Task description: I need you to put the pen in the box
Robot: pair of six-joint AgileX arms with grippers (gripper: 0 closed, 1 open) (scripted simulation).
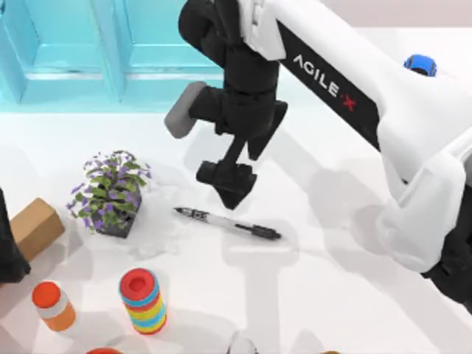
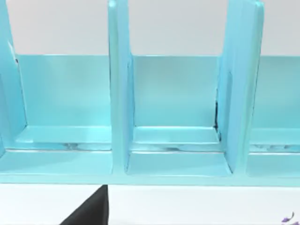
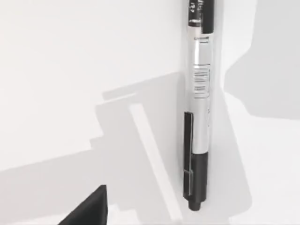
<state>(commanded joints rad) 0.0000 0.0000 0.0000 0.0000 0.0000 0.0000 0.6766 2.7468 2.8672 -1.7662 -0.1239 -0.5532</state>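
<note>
The pen (image 1: pixel 227 223) lies flat on the table just right of the potted plant (image 1: pixel 110 193), ungrasped, your right gripper (image 1: pixel 234 193) poised above it, finger spread impossible to tell, boxing all ahead.

Rendered simulation tabletop: plain white table (image 1: pixel 332 295), turquoise compartment box (image 2: pixel 119 93), scattered props.

A potted purple-flowered plant (image 1: pixel 112 193) sits left of centre, a cardboard block (image 1: pixel 35 227) further left. Lower left stand an orange-capped bottle (image 1: pixel 53 305) and a striped, red-topped cylinder (image 1: pixel 144 301). A small blue object (image 1: pixel 420 65) lies upper right.
</note>
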